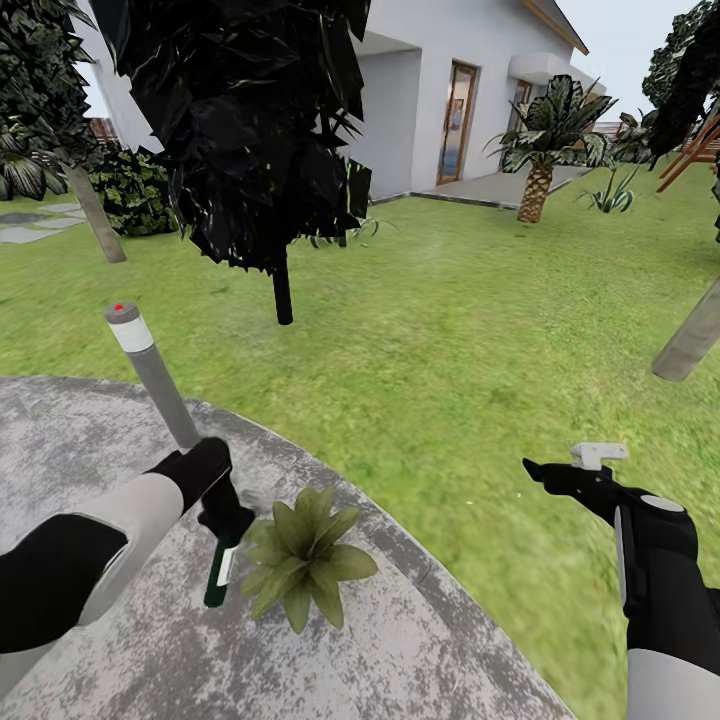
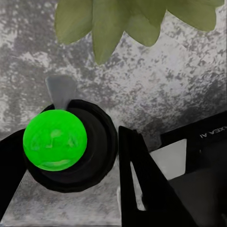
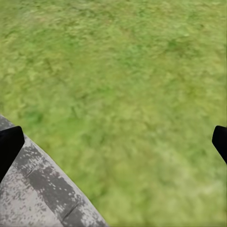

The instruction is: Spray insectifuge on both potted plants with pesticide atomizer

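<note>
There, at the edge of the round grey patio (image 1: 420, 640), the left hand (image 1: 222, 520) was clamped on the pesticide atomizer (image 1: 218, 578), which hung from it with its dark green body and white label pointing down toward the paving. In the left wrist view the bottle's (image 2: 71, 144) round end showed bright green inside a dark ring, held between the black fingers (image 2: 142, 184), with a pale grey part of the spray head sticking out beside it. Just beside the bottle stood one potted plant (image 1: 303, 555), a rosette of pointed green leaves on the mottled stone; its leaf tips (image 2: 123, 23) also appeared close ahead of the left hand. The pot itself was hidden under the leaves.

A grey bollard lamp (image 1: 150, 370) with a red dot on top rose tilted behind the left arm, at the patio's rim. The right hand (image 1: 545, 470) hovered over the lawn (image 1: 450, 330), well apart from the plant, its two dark fingertips (image 3: 9, 144) spread wide at either side of the wrist view with nothing between them but grass and the paved border.

Farther off stood a black-leaved tree (image 1: 250, 130), a small palm (image 1: 540, 150) and the white house (image 1: 450, 80).
</note>
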